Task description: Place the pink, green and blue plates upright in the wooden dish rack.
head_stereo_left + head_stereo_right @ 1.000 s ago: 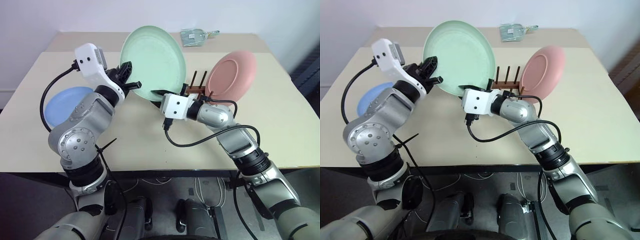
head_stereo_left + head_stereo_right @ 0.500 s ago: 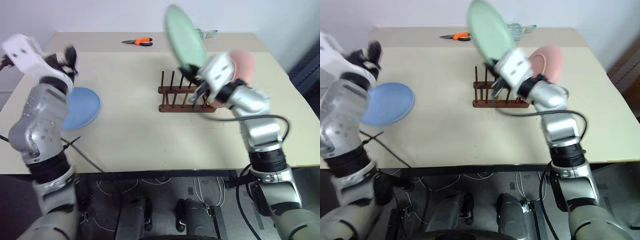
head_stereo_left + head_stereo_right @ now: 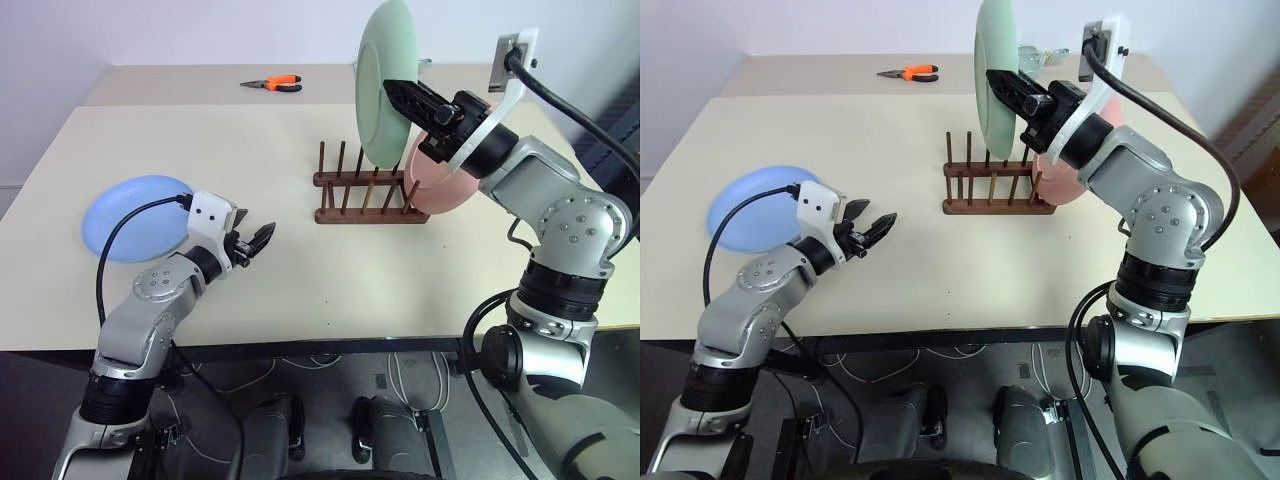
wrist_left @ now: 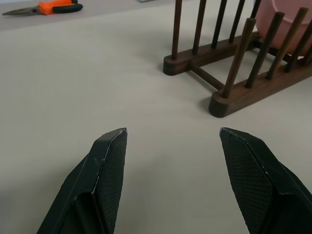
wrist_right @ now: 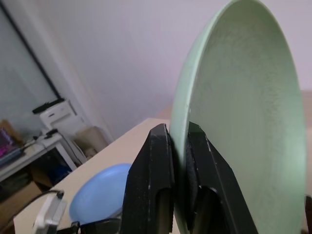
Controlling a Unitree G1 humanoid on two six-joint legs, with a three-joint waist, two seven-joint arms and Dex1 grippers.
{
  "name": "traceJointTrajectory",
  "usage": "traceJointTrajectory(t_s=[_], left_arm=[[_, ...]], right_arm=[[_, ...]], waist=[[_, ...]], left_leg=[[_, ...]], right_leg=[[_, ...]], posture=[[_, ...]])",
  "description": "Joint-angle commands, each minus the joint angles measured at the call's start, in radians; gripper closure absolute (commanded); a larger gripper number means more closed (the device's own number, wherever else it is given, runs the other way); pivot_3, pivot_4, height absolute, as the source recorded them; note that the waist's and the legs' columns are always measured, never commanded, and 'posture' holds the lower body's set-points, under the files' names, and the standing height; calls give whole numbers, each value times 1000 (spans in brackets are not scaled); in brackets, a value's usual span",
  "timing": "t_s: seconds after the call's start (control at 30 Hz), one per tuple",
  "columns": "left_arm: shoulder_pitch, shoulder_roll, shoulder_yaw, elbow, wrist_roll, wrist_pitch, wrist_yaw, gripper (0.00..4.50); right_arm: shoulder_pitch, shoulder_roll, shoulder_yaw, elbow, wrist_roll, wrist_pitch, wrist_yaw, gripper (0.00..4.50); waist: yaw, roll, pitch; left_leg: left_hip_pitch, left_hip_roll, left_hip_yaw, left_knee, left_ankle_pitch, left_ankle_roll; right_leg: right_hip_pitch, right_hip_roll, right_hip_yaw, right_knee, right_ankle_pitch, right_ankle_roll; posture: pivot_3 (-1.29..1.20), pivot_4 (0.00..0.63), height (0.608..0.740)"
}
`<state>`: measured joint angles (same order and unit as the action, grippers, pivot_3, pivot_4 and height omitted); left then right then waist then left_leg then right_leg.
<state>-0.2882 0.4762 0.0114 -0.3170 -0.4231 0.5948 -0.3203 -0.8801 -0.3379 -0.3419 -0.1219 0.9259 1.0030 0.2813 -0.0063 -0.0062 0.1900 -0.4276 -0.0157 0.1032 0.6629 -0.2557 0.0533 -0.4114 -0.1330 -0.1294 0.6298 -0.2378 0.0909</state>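
My right gripper point(image 3: 393, 92) is shut on the rim of the green plate point(image 3: 381, 80) and holds it upright, edge-on, above the wooden dish rack point(image 3: 365, 197). In the right wrist view the two fingers point(image 5: 158, 161) clamp the green plate point(image 5: 243, 107). The pink plate point(image 3: 440, 188) stands upright at the rack's right end. Far to the left, the blue plate point(image 3: 135, 216) lies flat on the table. My left gripper point(image 3: 256, 243) hovers open and empty low over the table between the blue plate and the rack, and the left wrist view looks along it point(image 4: 171, 131) toward the rack point(image 4: 234, 73).
Orange-handled pliers point(image 3: 274, 83) lie at the back of the table. A small grey-green item point(image 3: 1038, 57) sits at the far edge behind the rack. The table's front edge point(image 3: 330, 343) runs just below my left arm.
A second ago both grippers held the green plate. The left gripper let go, opened and dropped low. The right gripper lifted the plate and rolled it edge-on over the rack.
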Motion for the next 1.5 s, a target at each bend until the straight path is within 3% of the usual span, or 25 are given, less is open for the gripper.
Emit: traceJointTrajectory(t_s=[0.03,0.33,0.4,0.53,0.57,0.7,0.8,0.9,0.93,1.0,1.03,1.13,1.23,1.33,1.5], left_arm=[[0,-7,19,-45,12,-13,-6,1420],[1,-18,24,-57,18,6,-11,1420],[2,-23,28,-57,13,11,-9,1330],[-5,-41,48,-44,26,15,24,10],[-13,-53,63,-36,26,20,45,0],[-84,-137,180,10,28,32,208,0],[-207,-242,361,68,85,40,528,0],[-266,-284,494,62,215,119,820,0],[-274,-298,529,45,235,135,877,0],[-287,-324,579,24,239,175,936,0],[-293,-332,598,20,237,199,953,0],[-317,-370,698,33,192,322,999,0],[-336,-397,762,79,94,419,939,0],[-355,-410,827,112,18,452,899,866],[-354,-379,817,126,-28,464,832,3395]], right_arm=[[-28,-4,-12,17,7,-12,-22,4500],[-42,-13,2,153,-30,-41,0,4500],[-45,-20,12,165,-44,-52,13,3719],[-30,-76,128,144,-219,-202,72,1864],[-16,-102,183,131,-295,-271,101,1437],[25,-184,337,107,-568,-560,154,1437],[33,-212,378,115,-716,-756,147,1437],[47,-224,402,72,-783,-899,190,1437],[54,-218,410,48,-785,-921,211,1165],[65,-206,424,17,-787,-941,246,598],[70,-202,431,6,-788,-945,260,94],[111,-180,469,-56,-771,-925,313,40],[170,-155,500,-106,-769,-907,338,40],[213,-142,537,-135,-788,-899,361,0],[265,-151,577,-170,-790,-859,415,0]], waist=[[-2,0,0],[-5,0,0],[-6,0,0],[-5,0,0],[-5,0,0],[-5,0,0],[-4,-2,1],[-9,-2,1],[-9,-2,1],[-5,-2,1],[-3,-3,1],[11,-5,1],[21,-6,1],[19,-7,1],[17,-7,1]], left_leg=[[0,0,0,0,0,0],[0,0,1,0,0,1],[0,0,1,0,0,1],[0,0,1,0,0,1],[0,0,1,0,0,1],[0,0,1,0,0,1],[0,0,0,1,0,1],[0,0,0,1,0,1],[0,0,1,1,0,1],[0,1,1,0,0,1],[0,1,0,0,0,1],[0,1,-1,2,0,1],[0,1,-2,4,0,0],[0,0,-2,4,0,0],[1,0,-2,3,0,0]], right_leg=[[0,0,0,0,0,0],[0,0,0,0,0,0],[0,0,0,0,0,0],[0,0,0,0,0,0],[0,0,0,0,0,0],[-1,0,0,0,0,1],[0,0,0,0,0,1],[0,-1,0,0,0,1],[0,0,0,0,0,1],[0,0,0,0,0,1],[1,0,-1,0,0,1],[3,0,-3,-1,0,1],[3,0,-3,-1,0,1],[3,0,-4,-1,0,1],[3,0,-3,-1,0,1]], posture=[[0,150,740],[0,150,740],[0,150,740],[0,150,740],[0,150,740],[0,150,740],[0,150,740],[0,150,740],[0,150,740],[0,150,740],[0,150,740],[0,150,740],[0,150,740],[0,150,740],[0,150,740]])
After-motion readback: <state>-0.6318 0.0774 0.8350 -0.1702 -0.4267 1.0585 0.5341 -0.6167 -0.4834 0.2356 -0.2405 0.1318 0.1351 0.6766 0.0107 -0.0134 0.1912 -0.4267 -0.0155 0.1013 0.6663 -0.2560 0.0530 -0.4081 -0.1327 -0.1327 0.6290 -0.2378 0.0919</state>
